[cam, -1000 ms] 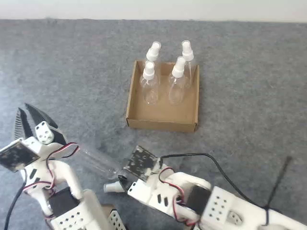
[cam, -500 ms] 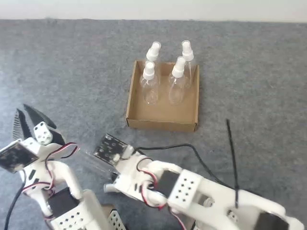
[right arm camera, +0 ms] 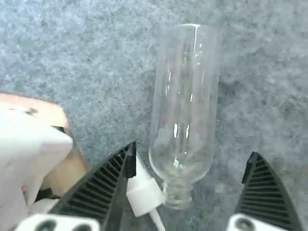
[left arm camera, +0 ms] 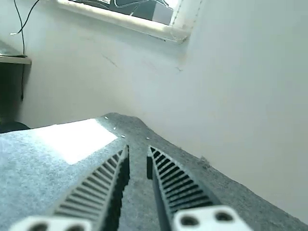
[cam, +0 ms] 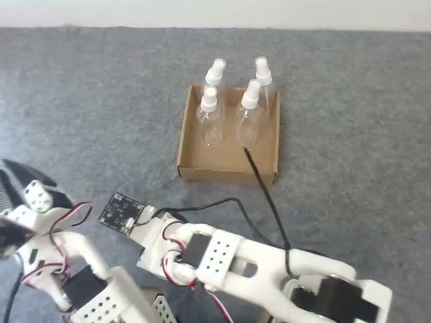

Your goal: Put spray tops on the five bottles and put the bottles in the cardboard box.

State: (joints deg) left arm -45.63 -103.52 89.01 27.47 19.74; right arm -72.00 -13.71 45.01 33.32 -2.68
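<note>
A clear bottle (right arm camera: pixel 185 120) without a top lies on its side on the grey carpet. A loose white spray top (right arm camera: pixel 143 195) rests right beside its open neck. My right gripper (right arm camera: pixel 191 151) hangs open over the bottle, with one finger on each side of the neck end and neither touching it. The cardboard box (cam: pixel 229 171) holds several upright bottles with white spray tops. My left gripper (left arm camera: pixel 138 150) is raised at the far left of the table. It points at a wall, with a narrow gap between its fingers and nothing in it.
The right arm (cam: pixel 202 252) stretches across the near side of the table towards the left arm (cam: pixel 40 222). Its black cable (cam: pixel 266 195) arches up over the box's front right corner. White and tan parts of the left arm's base (right arm camera: pixel 33 144) sit close beside the lying bottle.
The right arm has swung left, so its wrist now covers the lying bottle in the high view. The left gripper has shifted left towards the edge of the view. The cable has swung over the box.
</note>
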